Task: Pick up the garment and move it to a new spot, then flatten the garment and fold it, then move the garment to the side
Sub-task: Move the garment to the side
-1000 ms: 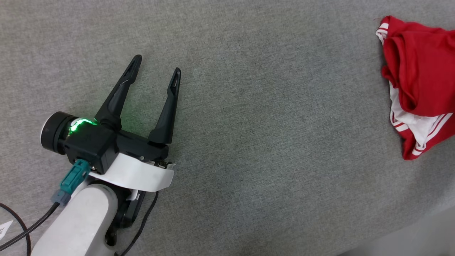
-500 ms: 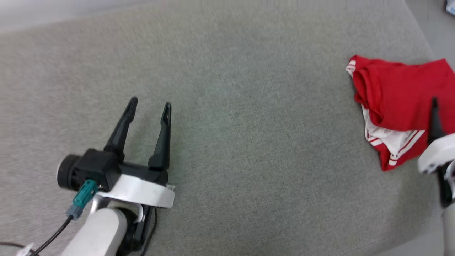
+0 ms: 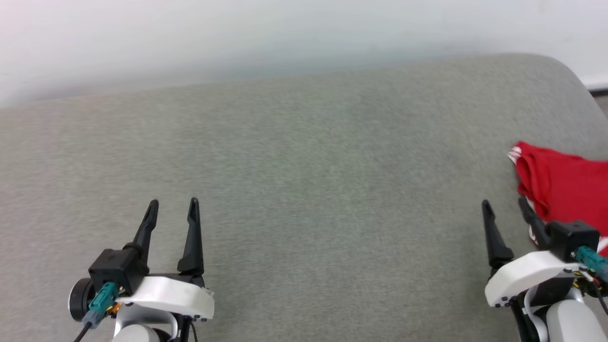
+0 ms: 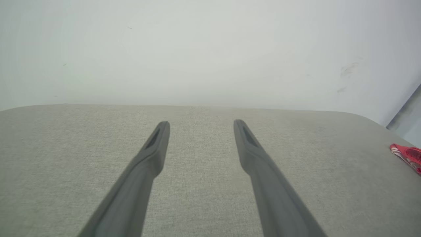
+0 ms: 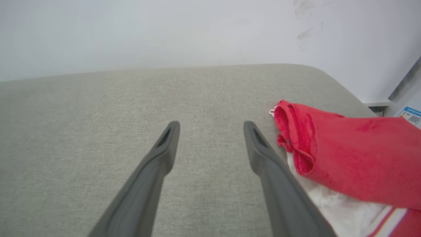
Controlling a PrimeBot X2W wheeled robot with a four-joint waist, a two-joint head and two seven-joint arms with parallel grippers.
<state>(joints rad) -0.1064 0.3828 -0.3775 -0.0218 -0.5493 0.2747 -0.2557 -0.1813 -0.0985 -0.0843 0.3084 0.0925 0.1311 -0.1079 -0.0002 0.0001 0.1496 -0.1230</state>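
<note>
Folding and setting aside done, arms drawing back.
Our left gripper and right gripper stand spread and empty. The red jersey lies folded at the right end of the grey cushion. Next, we judge, both grippers will keep drawing back from it.

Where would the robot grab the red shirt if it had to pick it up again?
Probably the garment by its bunched red fold at its left edge. That fold stands up as a thick ridge off the grey surface, and the open right gripper sits just left of it, so come from there.
</note>
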